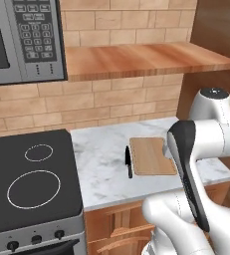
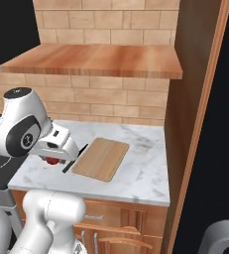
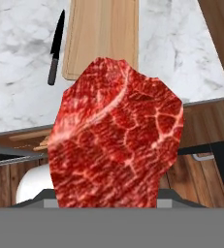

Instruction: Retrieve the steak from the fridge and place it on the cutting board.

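So, largest first: the fridge (image 2: 212,149) is the tall black mass at the right edge of the right base view, beside a wooden side panel (image 2: 188,114). A marble counter (image 1: 104,169) runs next to a black stove (image 1: 27,184), with a wooden wall shelf (image 1: 146,59) above. The cutting board (image 1: 151,155) lies flat and bare on the counter, and a black knife (image 1: 128,162) sits just beside its left edge. The steak (image 3: 116,138) stands upright in the claw (image 2: 51,159), looming large in the hand view, raised off the counter near its front edge and apart from the board. The fingertips show on either side of the meat, at its lower end, so the claw looks clamped on the steak, opened only as wide as the meat is thick.
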